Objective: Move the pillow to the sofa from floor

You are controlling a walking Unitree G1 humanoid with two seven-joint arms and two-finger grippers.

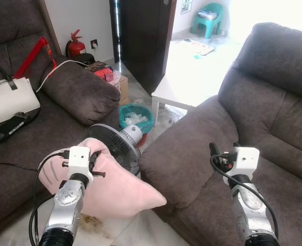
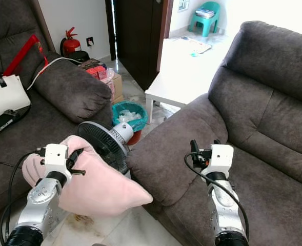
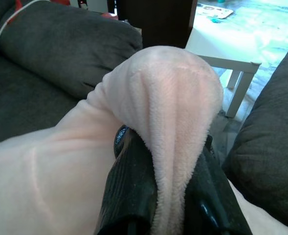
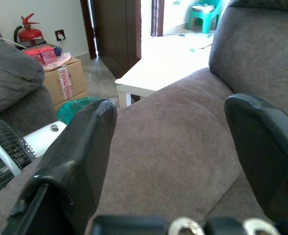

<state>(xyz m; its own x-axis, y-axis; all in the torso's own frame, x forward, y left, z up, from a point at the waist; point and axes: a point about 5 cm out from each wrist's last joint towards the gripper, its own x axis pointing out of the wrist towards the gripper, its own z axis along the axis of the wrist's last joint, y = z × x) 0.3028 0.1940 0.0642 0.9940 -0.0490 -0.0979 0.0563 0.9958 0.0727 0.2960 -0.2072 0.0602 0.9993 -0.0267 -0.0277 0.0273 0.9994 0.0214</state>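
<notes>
Pink pillow (image 1: pixel 109 187) pinched tight in my left gripper (image 3: pixel 170 196): swing it over the sofa (image 1: pixel 192 148) under my wide-open, empty right gripper (image 4: pixel 173 142) before releasing.

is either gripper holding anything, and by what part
The left gripper holds the pink pillow, pinching a bunched fold at its corner. The right gripper is open and holds nothing, over the sofa.
</notes>
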